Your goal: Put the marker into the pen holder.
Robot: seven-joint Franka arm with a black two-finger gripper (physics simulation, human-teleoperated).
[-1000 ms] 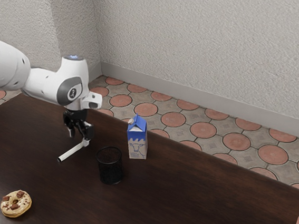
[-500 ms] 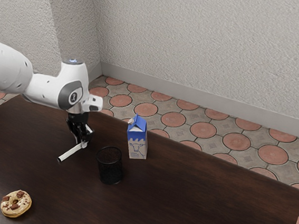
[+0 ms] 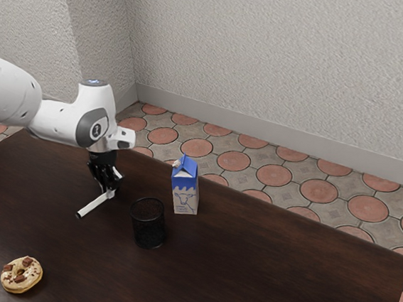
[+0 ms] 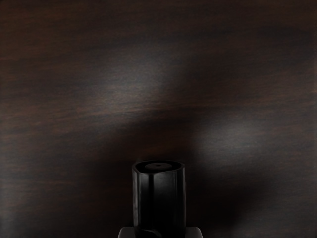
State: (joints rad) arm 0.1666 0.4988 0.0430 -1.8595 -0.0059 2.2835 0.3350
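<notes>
White and slim, the marker (image 3: 93,205) now sits clamped in our gripper (image 3: 110,191); a second ago the claw stood apart around its far-side end, and since then the two fingers have come together on it. The barrel has shifted only a touch with our hand, a little farther from the pen holder (image 3: 149,224). We judge that the pick is made or all but made, and that lifting and carrying are what remain; the marker is still outside the pen holder, near it, on the exterior view's left

As for its lie, the long axis runs slantwise: the gripped end is the one nearer the pen holder, and the free end, with its dark tip (image 3: 78,215), points away from the pen holder, toward the exterior view's lower left. A blunt black end (image 4: 158,198) shows between the pads in the wrist view. The barrel looks far from upright, though we cannot tell whether it touches the table (image 3: 261,271). We would need to raise it and swing the free end downward over the pen holder's mouth; held so near one end, it could pivot or catch the rim
</notes>
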